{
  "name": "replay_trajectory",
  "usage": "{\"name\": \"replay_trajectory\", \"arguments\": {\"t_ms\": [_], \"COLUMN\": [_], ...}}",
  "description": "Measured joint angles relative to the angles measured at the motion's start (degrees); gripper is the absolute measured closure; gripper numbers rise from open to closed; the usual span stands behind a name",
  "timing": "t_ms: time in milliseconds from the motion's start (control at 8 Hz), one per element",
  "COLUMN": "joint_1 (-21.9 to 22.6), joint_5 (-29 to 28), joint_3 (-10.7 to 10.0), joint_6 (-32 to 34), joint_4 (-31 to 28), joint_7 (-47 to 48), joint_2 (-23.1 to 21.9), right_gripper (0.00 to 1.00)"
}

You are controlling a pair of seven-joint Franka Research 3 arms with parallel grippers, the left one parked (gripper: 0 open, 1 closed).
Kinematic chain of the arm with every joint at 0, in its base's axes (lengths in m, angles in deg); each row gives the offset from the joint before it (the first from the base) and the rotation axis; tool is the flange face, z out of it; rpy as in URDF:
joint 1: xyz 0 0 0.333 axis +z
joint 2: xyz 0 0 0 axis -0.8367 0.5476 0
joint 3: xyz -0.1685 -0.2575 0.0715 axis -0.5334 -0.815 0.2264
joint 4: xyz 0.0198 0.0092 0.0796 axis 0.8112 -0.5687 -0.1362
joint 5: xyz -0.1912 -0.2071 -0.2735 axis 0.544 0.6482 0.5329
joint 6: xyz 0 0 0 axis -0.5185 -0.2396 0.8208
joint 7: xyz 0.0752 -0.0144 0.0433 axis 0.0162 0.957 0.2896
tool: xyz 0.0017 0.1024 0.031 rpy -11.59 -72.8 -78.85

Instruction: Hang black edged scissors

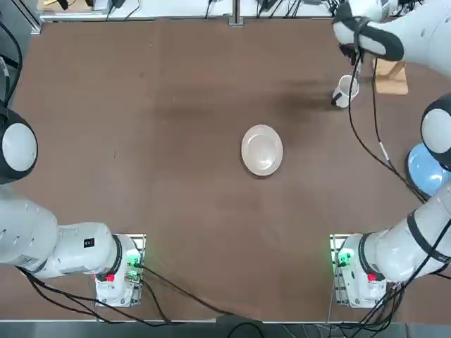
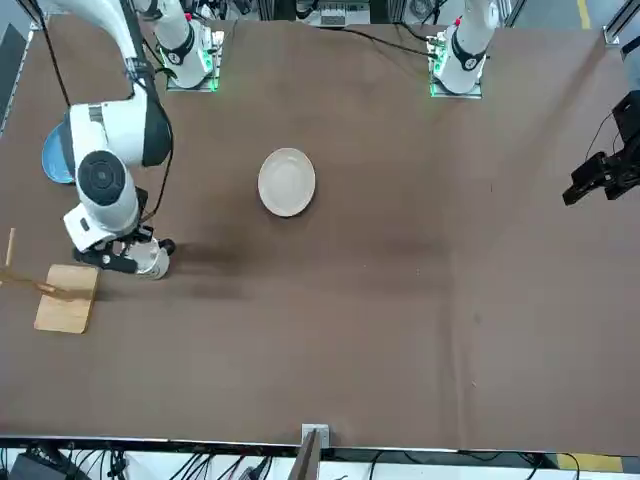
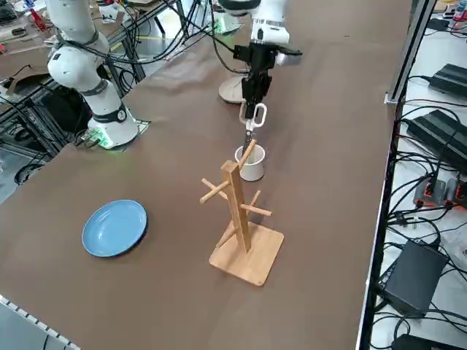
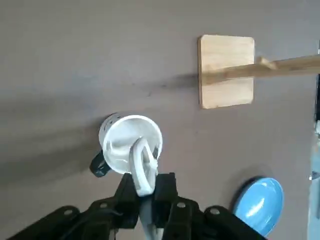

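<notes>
My right gripper [image 3: 252, 100] hangs point-down over the white mug [image 3: 252, 165], shut on the black edged scissors [image 3: 253, 117]. I hold them by their whitish loop handles, and the thin dark blades point straight down to the mug's mouth. In the right wrist view the scissors' loop [image 4: 142, 165] sits between the dark fingers [image 4: 165, 186], right over the mug's opening [image 4: 125, 142]. The wooden peg rack [image 3: 237, 211] stands just beside the mug, nearer the table's right edge. In the top view the gripper [image 1: 350, 55] is above the mug [image 1: 345, 91] at the far right.
The rack's square base [image 1: 391, 77] lies close to the mug, with pegs [image 3: 214, 191] sticking out at several heights. A beige plate [image 1: 262, 149] sits mid-table and a blue plate [image 1: 421, 169] near the right edge. The arm's black cable [image 1: 366, 134] trails over the table.
</notes>
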Motion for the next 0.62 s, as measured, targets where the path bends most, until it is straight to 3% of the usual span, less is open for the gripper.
{"name": "replay_trajectory", "arguments": {"t_ms": [250,625], "joint_1": [-1.5,-12.4], "joint_5": [-8.9,-20.4], "joint_3": [-0.5,-1.2], "joint_6": [5.1,9.7], "joint_4": [7.9,14.6], "joint_7": [-4.9,-19.6], "joint_2": [-0.3,-1.3], "right_gripper": [0.84,0.84]}}
